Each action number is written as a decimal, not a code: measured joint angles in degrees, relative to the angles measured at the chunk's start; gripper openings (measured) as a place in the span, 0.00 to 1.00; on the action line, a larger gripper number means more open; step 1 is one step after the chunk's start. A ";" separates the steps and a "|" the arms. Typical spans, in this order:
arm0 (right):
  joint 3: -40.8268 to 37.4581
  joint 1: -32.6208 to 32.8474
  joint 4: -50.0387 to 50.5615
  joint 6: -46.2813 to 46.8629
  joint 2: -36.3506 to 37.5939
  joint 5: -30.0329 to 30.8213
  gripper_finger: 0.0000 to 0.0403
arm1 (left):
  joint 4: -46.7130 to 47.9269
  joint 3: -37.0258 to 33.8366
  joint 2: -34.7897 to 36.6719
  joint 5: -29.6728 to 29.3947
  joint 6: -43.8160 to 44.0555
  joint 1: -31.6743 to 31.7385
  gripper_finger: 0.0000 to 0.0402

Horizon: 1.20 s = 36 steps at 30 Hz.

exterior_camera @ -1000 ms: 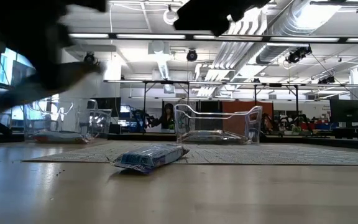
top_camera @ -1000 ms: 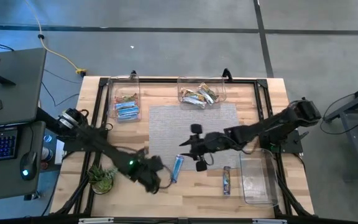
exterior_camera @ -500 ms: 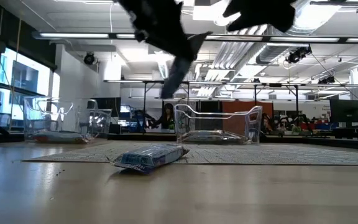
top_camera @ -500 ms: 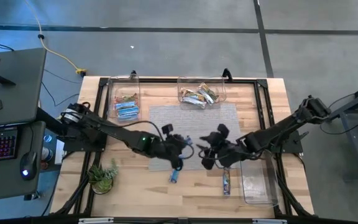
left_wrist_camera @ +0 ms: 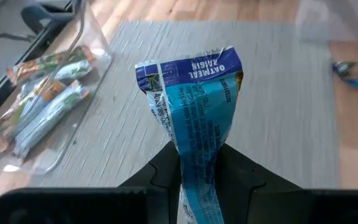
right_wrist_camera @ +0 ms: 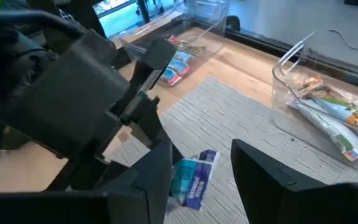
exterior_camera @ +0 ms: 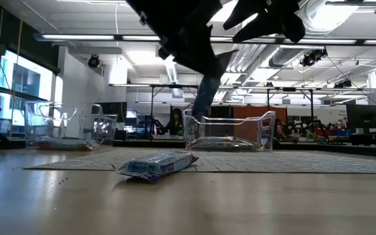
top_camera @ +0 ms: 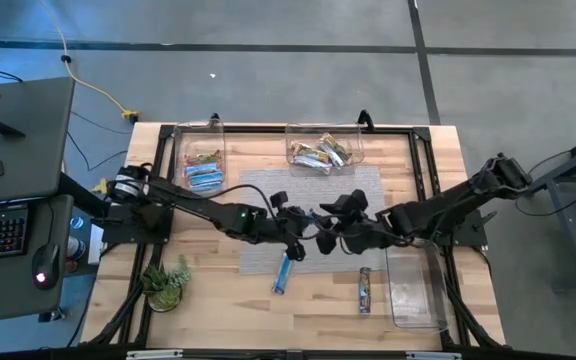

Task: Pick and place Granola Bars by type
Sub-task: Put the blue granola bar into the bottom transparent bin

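I hold a blue oatmeal-raisin granola bar point(left_wrist_camera: 194, 118) by its lower end, pinched between the nearly shut fingers of my left gripper point(top_camera: 298, 243), and it stands up out of the jaws above the grey mat point(top_camera: 313, 195) at mid-table. A second ago this gripper sat low near the front left of the table, by the small plant point(top_camera: 165, 283), with a blue bar lying on the wood beside it; half a second ago it was already out over the middle. My right gripper point(top_camera: 330, 222) has closed in from the right and now faces the left one just across the bar, fingers partly open and holding nothing. Judgement: the pick is done and a hand-over or joint carry looks to be in preparation. Another blue bar point(top_camera: 284, 272) lies just off the mat's front edge, and one more point(top_camera: 365, 289) lies on the wood beside the empty clear bin point(top_camera: 415, 290). The rear left bin point(top_camera: 200, 160) already holds blue wrappers, the rear middle bin point(top_camera: 324, 150) silver and tan ones. Sorting remains incomplete.
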<state>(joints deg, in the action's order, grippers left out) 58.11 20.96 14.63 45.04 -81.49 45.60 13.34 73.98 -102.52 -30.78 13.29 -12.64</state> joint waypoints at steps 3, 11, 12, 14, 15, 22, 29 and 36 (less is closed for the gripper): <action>0.00 -1.72 0.56 0.18 -0.07 -2.28 0.37 | -1.64 0.17 -0.73 -0.40 -0.01 0.82 0.18; 0.00 -6.40 3.42 1.38 -0.31 -5.20 0.37 | -4.62 0.07 -0.92 -5.71 -3.03 1.40 0.18; 0.00 -6.86 3.45 1.13 -0.33 -5.66 0.37 | -5.04 0.06 -0.92 -6.90 -3.45 1.40 0.18; 0.00 -7.61 3.11 0.96 -0.31 -6.58 0.37 | -5.87 0.06 -0.92 -8.91 -5.19 1.42 0.18; 0.00 -7.96 3.12 0.96 -0.31 -6.99 0.37 | -6.30 0.04 -0.94 -9.12 -5.74 1.42 0.18; 0.04 -8.64 2.64 -1.94 -0.28 -7.70 0.37 | -7.36 0.02 -0.94 -10.52 -6.44 1.46 0.18; 0.04 -8.58 0.42 -3.97 -0.28 -9.18 0.37 | -8.00 0.02 -0.94 -10.02 -7.10 2.51 0.18; 0.04 -8.56 0.48 -7.45 -0.31 -9.22 0.34 | -7.99 0.04 -0.94 -10.37 -7.07 2.56 0.18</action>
<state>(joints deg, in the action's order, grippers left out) 58.15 12.40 15.11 37.58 -81.80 36.38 5.35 74.02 -103.46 -41.15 6.22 -10.09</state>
